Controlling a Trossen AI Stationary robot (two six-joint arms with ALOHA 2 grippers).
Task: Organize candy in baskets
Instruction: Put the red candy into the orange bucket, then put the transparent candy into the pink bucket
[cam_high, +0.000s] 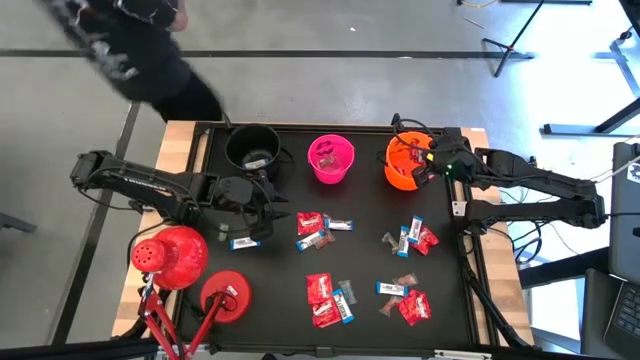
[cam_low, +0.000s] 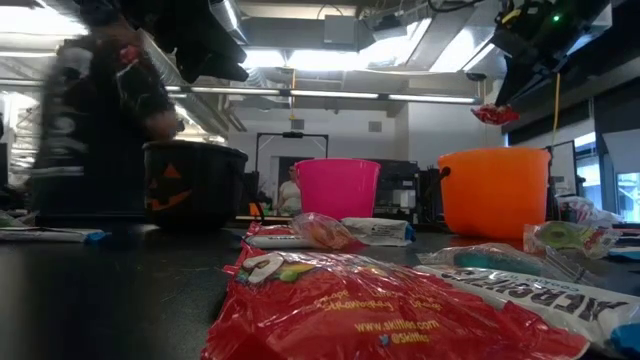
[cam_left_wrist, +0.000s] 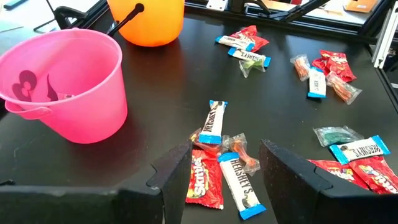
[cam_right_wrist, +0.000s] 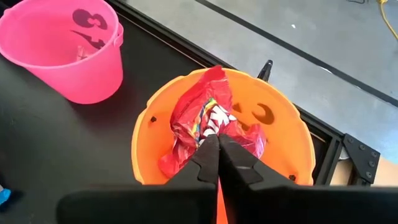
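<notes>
Three buckets stand along the table's far side: black (cam_high: 253, 148), pink (cam_high: 331, 158) and orange (cam_high: 405, 165). Several red, blue-and-white and grey wrapped candies (cam_high: 320, 230) lie flat over the black table top. My right gripper (cam_right_wrist: 216, 138) is above the orange bucket (cam_right_wrist: 217, 124), shut on a red candy (cam_low: 495, 113). My left gripper (cam_left_wrist: 227, 177) is open and hovers low near the black bucket. Its fingers stand either side of a red candy (cam_left_wrist: 205, 180) and a blue-and-white bar (cam_left_wrist: 242, 183) without touching them. My right gripper pinches a red candy wrapper (cam_right_wrist: 208, 118) between its two fingertips, coming from above and pointing down. The candy is lifted clear and hangs below the fingers, over the orange bucket's (cam_low: 495, 190) mouth.
Two red dome-shaped lamp heads (cam_high: 170, 255) (cam_high: 227, 295) on red legs stand at the table's near-left corner, close to my left arm. A person in dark clothes (cam_high: 130, 50) is beyond the far-left corner. Bare table top lies between the candy groups.
</notes>
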